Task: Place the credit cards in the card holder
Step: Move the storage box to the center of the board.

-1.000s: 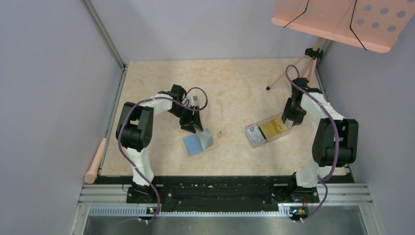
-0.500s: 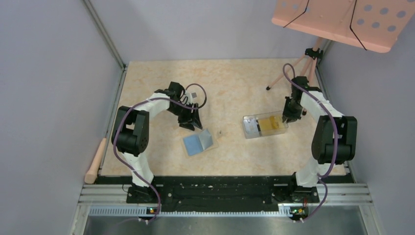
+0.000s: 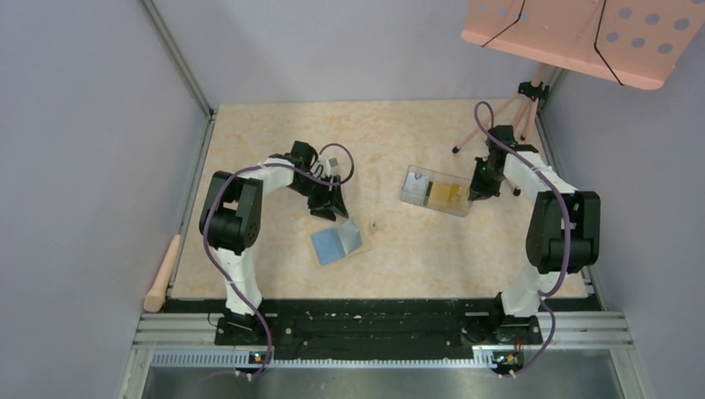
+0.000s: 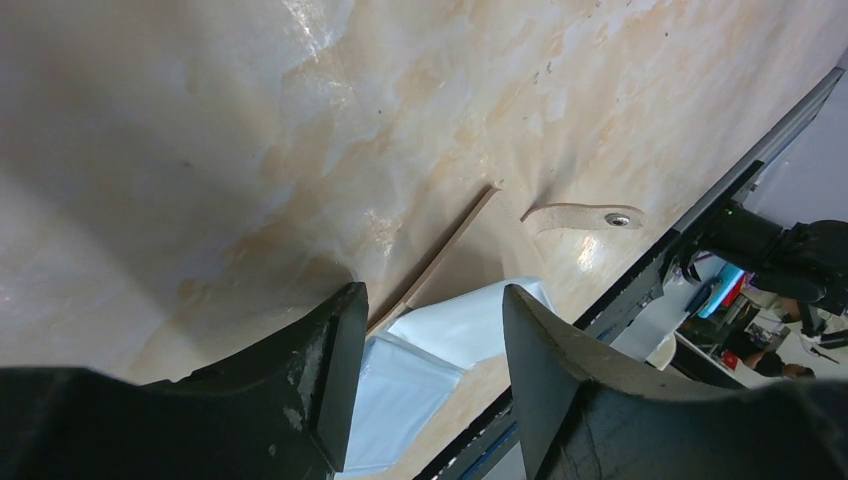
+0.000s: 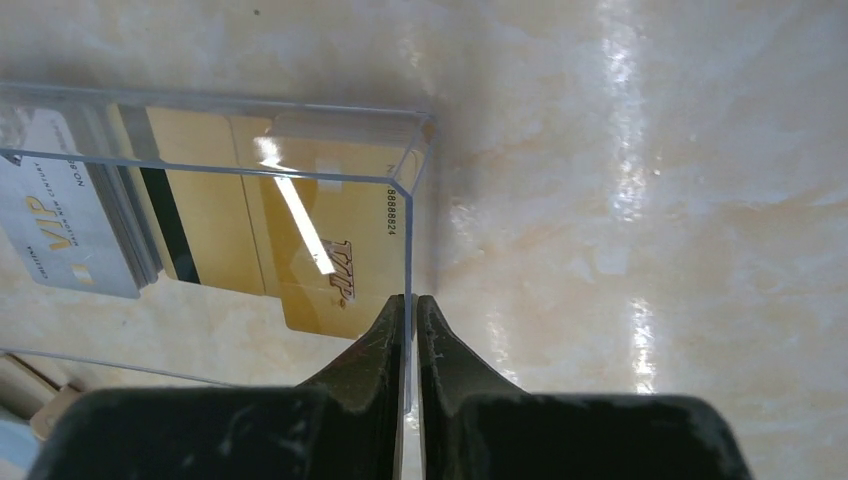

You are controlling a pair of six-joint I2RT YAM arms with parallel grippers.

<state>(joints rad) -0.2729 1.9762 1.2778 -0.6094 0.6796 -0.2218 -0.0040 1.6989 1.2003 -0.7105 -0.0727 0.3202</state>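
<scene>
Several credit cards (image 5: 225,215) sit in the clear box (image 5: 330,130); the right gripper (image 5: 410,300) pinches its wall. The card holder (image 3: 339,241) lies at six o'clock from the gaping left gripper (image 3: 330,205).

**Gold, Blue and Marbled Beige**

The table (image 3: 399,141) is marbled cream-beige. The credit cards (image 5: 270,230) are golden-yellow with a black stripe, one pale grey lettered gold. The card holder (image 3: 338,242) shows light blue, tan-edged. The plastic box (image 5: 300,105) is clear.

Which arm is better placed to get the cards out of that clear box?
Probably right: the right gripper pinches the clear box by its wall, the credit cards just inside. The left gripper hangs open by the card holder, away from them.
</scene>
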